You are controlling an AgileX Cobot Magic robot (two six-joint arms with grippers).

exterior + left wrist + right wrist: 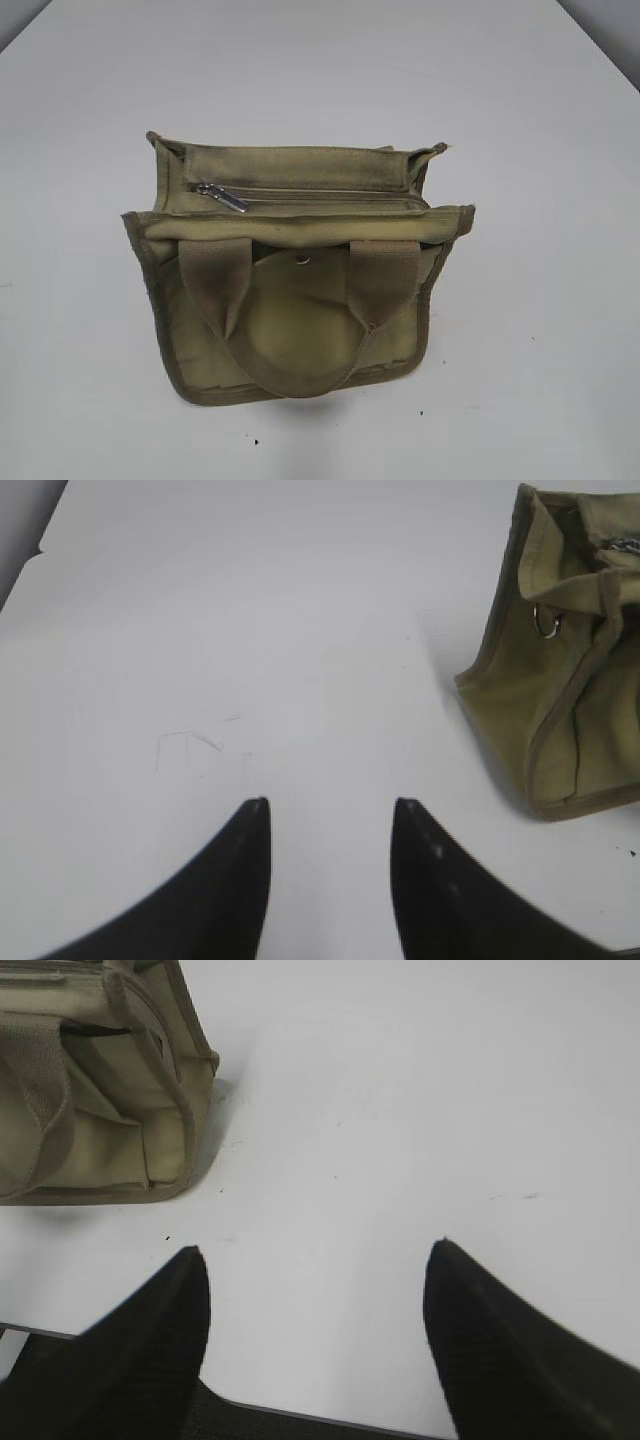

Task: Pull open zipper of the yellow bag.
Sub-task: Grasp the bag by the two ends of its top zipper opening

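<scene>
1. The left gripper (pixel 330 805) is held spread and empty above bare table (pixel 250 630); the yellow bag (pixel 570 680) lies well to its right.
2. The right gripper (pixel 315 1250) is parted wider, grasping nothing; the bag is seen far left.
3. The zipper (pixel 320 195) is seen closed, its pull tab (pixel 222 197) at the left end.

Small olive-yellow canvas bag (pixel 300 300) sits mid white table (pixel 540 150); zipper (pixel 320 197) runs across bag top, silver metal pull tab (pixel 222 197) at bag's left end.
</scene>
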